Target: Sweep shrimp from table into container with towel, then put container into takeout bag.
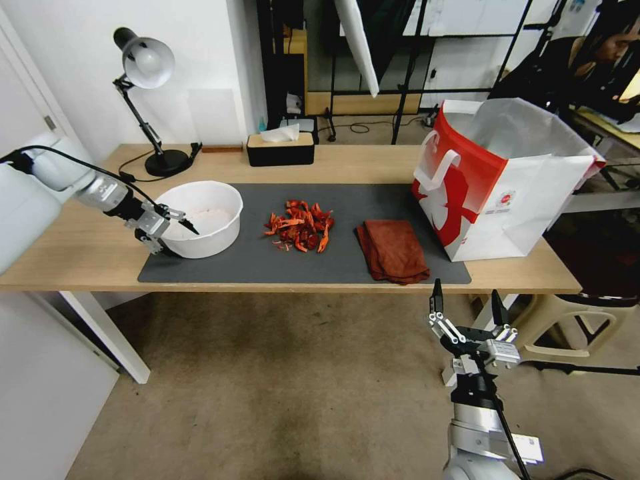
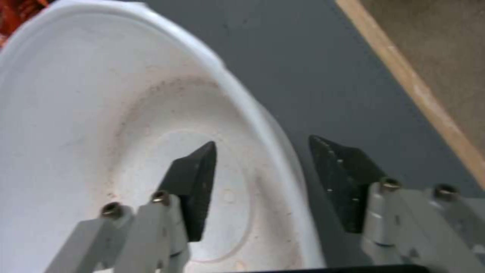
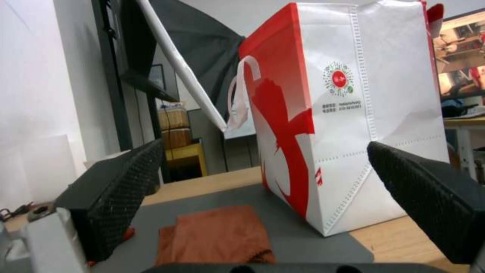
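The white container (image 1: 203, 217) stands on the left end of the dark mat (image 1: 267, 267) on the table (image 1: 80, 250). My left gripper (image 1: 175, 237) is open astride its near-left rim, one finger inside the container (image 2: 101, 113) and the other outside over the mat (image 2: 323, 76); the left gripper (image 2: 263, 141) is not clamped on the rim. A heap of red-orange shrimp (image 1: 300, 228) lies mid-mat. To its right lies the folded rust-brown towel (image 1: 393, 250), then the red and white takeout bag (image 1: 500, 180), upright and open-topped. My right gripper (image 1: 467, 301) hangs open before the table's front edge, facing the towel (image 3: 212, 235) and the bag (image 3: 354, 113).
A desk lamp (image 1: 147, 67) and a black tissue box (image 1: 280, 148) stand along the table's back edge. A beige stool (image 1: 567, 320) sits on the floor by the table's right end, close to my right arm. Carpeted floor lies open in front.
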{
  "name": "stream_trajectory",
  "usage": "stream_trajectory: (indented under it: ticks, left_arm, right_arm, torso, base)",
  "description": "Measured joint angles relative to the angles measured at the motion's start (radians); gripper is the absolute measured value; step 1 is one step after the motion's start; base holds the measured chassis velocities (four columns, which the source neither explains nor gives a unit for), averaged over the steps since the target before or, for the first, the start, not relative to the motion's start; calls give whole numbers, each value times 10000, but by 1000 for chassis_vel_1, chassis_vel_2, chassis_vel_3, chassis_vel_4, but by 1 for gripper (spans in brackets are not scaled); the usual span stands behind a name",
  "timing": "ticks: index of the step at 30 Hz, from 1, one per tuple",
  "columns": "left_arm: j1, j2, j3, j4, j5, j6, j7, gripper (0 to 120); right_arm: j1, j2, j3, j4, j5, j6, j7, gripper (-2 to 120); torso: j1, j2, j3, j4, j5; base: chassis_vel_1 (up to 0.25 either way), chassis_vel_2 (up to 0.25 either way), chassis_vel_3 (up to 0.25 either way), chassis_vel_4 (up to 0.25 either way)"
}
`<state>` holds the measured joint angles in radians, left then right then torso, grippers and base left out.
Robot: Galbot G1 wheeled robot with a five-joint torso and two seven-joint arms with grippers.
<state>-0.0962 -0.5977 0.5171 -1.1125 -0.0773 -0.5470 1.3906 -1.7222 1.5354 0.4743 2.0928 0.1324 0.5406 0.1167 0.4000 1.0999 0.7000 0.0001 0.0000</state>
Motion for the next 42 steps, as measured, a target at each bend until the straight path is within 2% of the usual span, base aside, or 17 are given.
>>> stream_trajectory:
  ticks: [2,3,5,6,9,12,13,23,28,30,32,34,35,38,42]
  left_arm:
    - [6,0,-4,1,4,-1,6,45]
    - [31,7,-9,-1,7,-7,43,36]
    - [108,56,-11,-43,36,-19,137,27]
    - [108,56,-11,-43,36,-19,137,27]
    - [294,79,-84,-104,102,-35,211,14]
    - [354,82,-112,-122,134,-40,235,8]
    - [392,85,-131,-134,148,-42,279,0]
    - [310,117,-185,-181,137,-42,672,0]
    - [53,171,-179,-370,-83,-29,880,0]
    - [-167,284,-92,-725,-375,38,996,0]
    - [-201,309,-74,-802,-429,57,1015,0]
    - [-396,475,3,-1464,-781,207,1159,0]
    - [-396,475,3,-1464,-781,207,1159,0]
    - [-571,589,34,-2307,-1141,276,1355,0]
    - [-592,617,27,-2776,-1263,276,1394,0]
  right_arm:
    - [3,3,-2,-3,0,0,1,100]
    - [12,11,-12,-8,0,0,5,100]
    - [30,14,-19,-16,-2,-1,6,100]
    - [30,14,-19,-16,-2,-1,6,100]
    - [46,30,-38,-31,-18,-2,20,100]
    - [43,35,-43,-36,-23,-2,25,100]
    - [36,38,-43,-42,-26,3,39,100]
    - [28,31,-113,-38,-38,23,114,100]
    - [93,7,-122,-39,-42,-5,125,100]
    - [127,-19,-127,-30,-29,-41,130,100]
    - [130,-23,-129,-27,-25,-46,130,100]
    - [154,-61,-132,-20,2,-76,130,100]
    - [154,-61,-132,-20,2,-76,130,100]
    - [172,-107,-121,6,40,-124,120,100]
    - [174,-149,-97,7,76,-145,112,100]
  torso:
    - [0,0,0,0,0]
    - [0,0,0,-1,1]
    - [-1,0,0,0,-1]
    - [-1,0,0,0,-1]
    - [-1,0,0,-2,0]
    - [-1,0,0,-1,-1]
    - [-1,0,0,0,-1]
    - [0,0,0,0,-1]
    - [0,0,0,0,0]
    - [0,0,0,-1,0]
    - [0,0,0,-2,1]
    - [0,0,0,-1,1]
    - [0,0,0,-1,1]
    - [0,1,0,-1,2]
    - [0,0,0,-3,2]
  base:
    - [0,0,0,0]
    - [0,0,0,0]
    - [0,0,0,0]
    - [0,0,0,0]
    - [0,0,0,0]
    - [0,0,0,0]
    - [0,0,0,0]
    - [0,0,0,0]
    - [0,0,0,0]
    - [0,0,0,0]
    - [0,0,0,0]
    - [0,0,0,0]
    - [0,0,0,0]
    - [0,0,0,0]
    - [0,0,0,0]
